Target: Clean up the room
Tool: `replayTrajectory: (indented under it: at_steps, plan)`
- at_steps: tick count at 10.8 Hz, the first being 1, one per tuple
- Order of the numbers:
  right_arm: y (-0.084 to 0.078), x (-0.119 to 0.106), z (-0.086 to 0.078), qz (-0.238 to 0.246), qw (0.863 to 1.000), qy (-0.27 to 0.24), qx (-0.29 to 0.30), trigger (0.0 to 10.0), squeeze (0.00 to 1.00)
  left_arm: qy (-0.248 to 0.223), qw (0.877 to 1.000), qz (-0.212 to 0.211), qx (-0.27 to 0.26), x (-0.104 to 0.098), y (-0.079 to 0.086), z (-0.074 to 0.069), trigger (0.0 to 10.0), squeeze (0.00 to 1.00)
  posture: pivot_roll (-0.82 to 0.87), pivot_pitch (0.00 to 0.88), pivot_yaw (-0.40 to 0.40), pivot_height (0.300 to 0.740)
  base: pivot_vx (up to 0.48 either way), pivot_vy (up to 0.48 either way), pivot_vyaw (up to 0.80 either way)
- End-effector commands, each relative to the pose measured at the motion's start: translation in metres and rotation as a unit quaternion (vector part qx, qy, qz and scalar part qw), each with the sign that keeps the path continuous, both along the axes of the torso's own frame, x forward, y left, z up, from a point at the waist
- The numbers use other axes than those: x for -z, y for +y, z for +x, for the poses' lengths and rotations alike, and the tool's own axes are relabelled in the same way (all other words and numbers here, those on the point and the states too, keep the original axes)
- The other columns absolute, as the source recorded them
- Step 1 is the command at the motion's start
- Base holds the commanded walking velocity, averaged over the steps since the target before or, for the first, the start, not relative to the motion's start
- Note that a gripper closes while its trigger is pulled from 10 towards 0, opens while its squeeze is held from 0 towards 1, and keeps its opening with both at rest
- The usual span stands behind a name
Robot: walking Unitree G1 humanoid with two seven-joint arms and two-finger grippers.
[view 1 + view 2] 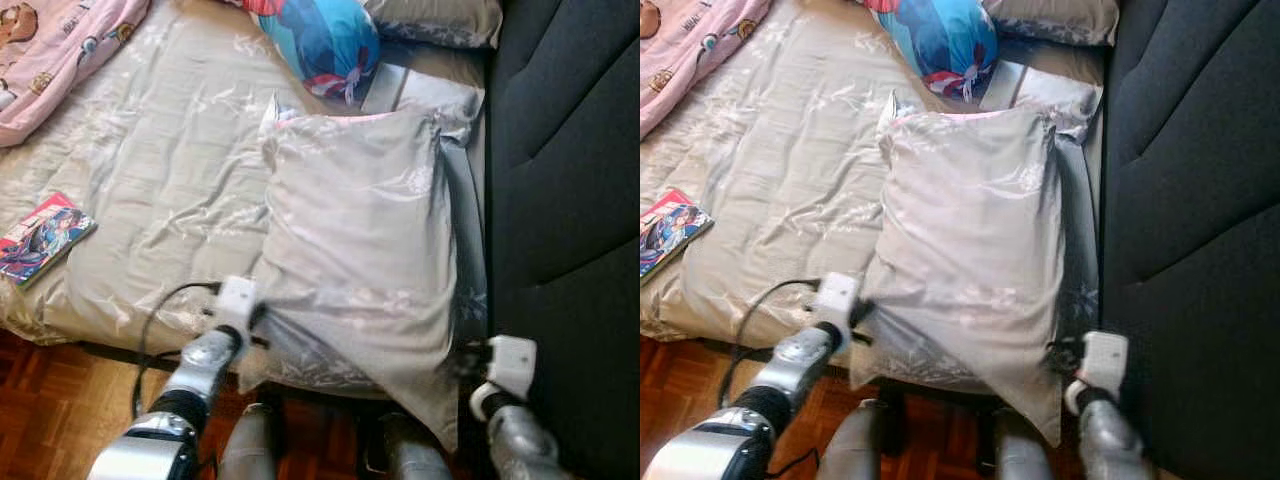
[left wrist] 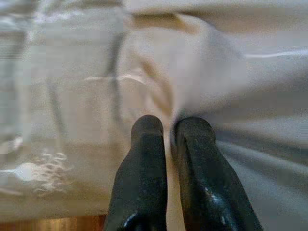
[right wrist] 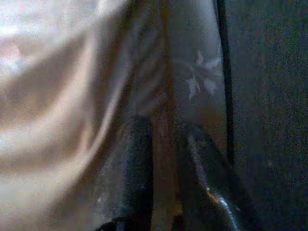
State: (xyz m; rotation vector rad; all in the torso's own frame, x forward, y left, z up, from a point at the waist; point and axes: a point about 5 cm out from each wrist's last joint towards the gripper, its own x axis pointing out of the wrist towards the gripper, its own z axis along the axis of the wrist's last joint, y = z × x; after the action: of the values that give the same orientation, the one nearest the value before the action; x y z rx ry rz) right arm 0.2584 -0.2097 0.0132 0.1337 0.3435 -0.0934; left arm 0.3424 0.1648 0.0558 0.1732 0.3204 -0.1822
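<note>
1. A bed [image 1: 150, 180] with a shiny grey-beige cover fills most of the view. Its near edge hangs over a brown wood floor [image 1: 50, 400].
2. A dark grey padded wall [image 1: 570, 200] runs along the robot's right side of the bed.
3. A pink blanket [image 1: 60, 50] with cartoon pictures lies at the far left corner of the bed.
4. A small colourful book [image 1: 42, 238] lies flat near the left edge of the bed.
5. A blue and red cushion [image 1: 320, 40] sits at the far end, with a grey pillow [image 1: 440, 18] just beside it.
6. A big grey pillow [image 1: 360, 250] with a pale flower print lies on the right part of the bed, next to the dark wall. Its long side runs from the robot out toward the far end of the bed. Its near end hangs past the bed edge.
7. The left gripper [image 2: 168, 126] is at the near left corner of the big pillow. Its jaws are pressed nearly together with a fold of the pillow cloth pinched between them.
8. The right gripper [image 3: 166, 132] is at the near right corner of the pillow, close to the dark wall. Its jaws stand a little apart with cloth between them, but that view is dark and I cannot tell if they grip it.
</note>
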Motion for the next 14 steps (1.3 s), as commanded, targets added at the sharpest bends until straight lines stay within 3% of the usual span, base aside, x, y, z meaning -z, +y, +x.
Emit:
replayTrajectory:
  at_steps: [1,3,4,6,7,8,9,10,11,12,13,14]
  plan:
    - [-0.002,0.000,-0.004,0.008,1.000,-0.010,0.012,10.0,1.00,0.004,1.000,-0.007,-0.017,0.004,0.006,-0.005,10.0,1.00,0.01,0.358,-0.005,0.714,0.000,0.000,0.00]
    - [-0.006,-0.028,0.011,0.019,0.995,-0.092,0.018,10.0,1.00,-0.081,0.995,-0.051,-0.039,-0.026,0.013,0.008,10.0,1.00,0.01,0.356,-0.004,0.714,0.000,0.000,0.00]
    - [-0.005,-0.029,0.016,0.022,0.995,-0.096,0.013,10.0,1.00,-0.098,0.991,-0.073,-0.046,-0.035,0.013,0.013,10.0,1.00,0.02,0.356,-0.004,0.714,0.000,0.000,0.00]
    - [-0.003,-0.028,0.039,0.004,0.998,-0.068,0.003,10.0,1.00,-0.089,0.990,-0.092,-0.059,-0.038,0.014,0.018,10.0,1.00,0.03,0.370,-0.004,0.714,0.000,0.000,0.00]
    - [0.000,-0.036,0.055,0.008,0.998,-0.067,-0.001,10.0,1.00,-0.074,0.986,-0.127,-0.077,-0.036,0.016,0.020,10.0,1.00,0.03,0.384,-0.004,0.714,0.000,0.000,0.00]
    - [0.003,-0.039,0.063,0.013,0.998,-0.062,-0.004,10.0,1.00,-0.065,0.986,-0.130,-0.077,-0.036,0.015,0.021,10.0,0.62,0.03,0.394,-0.005,0.714,0.000,0.000,0.00]
    - [0.005,-0.042,0.071,0.012,0.998,-0.055,-0.006,10.0,0.00,-0.056,0.984,-0.152,-0.080,-0.037,0.012,0.024,10.0,0.00,0.03,0.414,-0.004,0.714,0.000,0.000,0.00]
    - [0.006,-0.043,0.075,0.007,0.999,-0.051,-0.008,10.0,0.00,-0.054,0.981,-0.168,-0.081,-0.037,0.009,0.025,10.0,0.00,0.03,0.419,-0.006,0.714,0.000,0.000,0.00]
    - [0.008,-0.046,0.078,0.005,0.999,-0.049,-0.011,10.0,0.74,-0.046,0.978,-0.191,-0.073,-0.036,0.004,0.025,10.0,0.24,0.02,0.424,-0.008,0.714,0.000,0.000,0.00]
    - [0.009,-0.047,0.081,0.009,0.999,-0.047,-0.012,10.0,1.00,-0.037,0.977,-0.203,-0.058,-0.035,-0.002,0.026,10.0,1.00,0.02,0.428,-0.011,0.714,0.000,0.000,0.00]
    - [0.010,-0.040,0.079,0.008,1.000,-0.017,-0.018,10.0,0.51,-0.016,0.983,-0.180,-0.037,-0.030,-0.008,0.024,10.0,0.29,0.02,0.434,-0.007,0.714,0.000,0.000,0.00]
    - [0.008,-0.035,0.076,0.007,1.000,-0.002,-0.016,10.0,0.00,-0.008,0.986,-0.163,-0.028,-0.025,-0.011,0.021,10.0,0.00,0.02,0.433,-0.006,0.714,0.000,0.000,0.00]
